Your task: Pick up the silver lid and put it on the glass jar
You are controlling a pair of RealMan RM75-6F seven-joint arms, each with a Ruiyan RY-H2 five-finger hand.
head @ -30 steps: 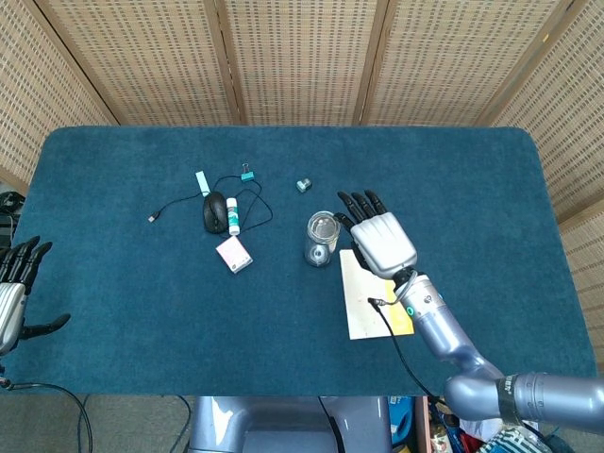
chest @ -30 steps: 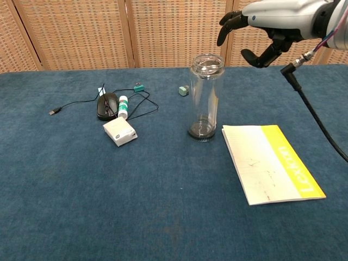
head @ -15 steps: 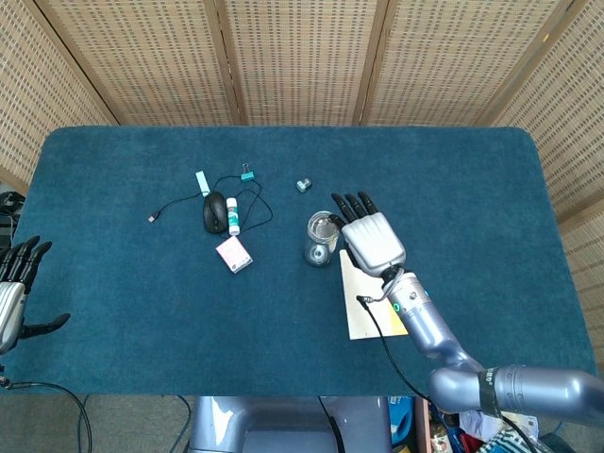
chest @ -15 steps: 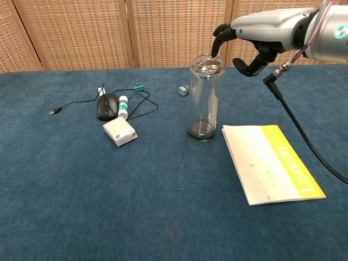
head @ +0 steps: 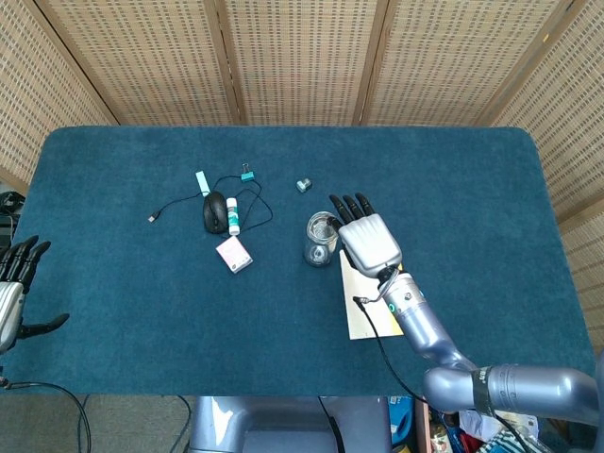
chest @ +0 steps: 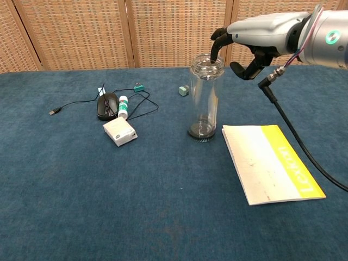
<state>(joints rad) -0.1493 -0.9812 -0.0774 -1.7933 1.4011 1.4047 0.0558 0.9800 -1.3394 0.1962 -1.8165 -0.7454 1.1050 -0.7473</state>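
The tall glass jar (head: pixel 320 240) (chest: pixel 206 98) stands upright mid-table. No lid lies across its mouth. My right hand (head: pixel 369 242) (chest: pixel 254 33) hovers just right of the jar top with its fingers spread, holding nothing. One dark fingertip (chest: pixel 215 50) reaches down to the jar's far rim and seems to touch it. My left hand (head: pixel 13 293) stays at the table's left edge in the head view, fingers apart and empty.
A white and yellow notebook (chest: pixel 271 162) (head: pixel 359 294) lies right of the jar, below my right forearm. Left of the jar are a black mouse (chest: pixel 107 105) with its cable, a small tube (chest: pixel 123 107) and a white box (chest: pixel 120 131). A small grey object (chest: pixel 184 90) sits behind the jar.
My right hand has moved left and down toward the jar top, from clear of it to fingertips at the jar's rim. The left hand has stayed still.
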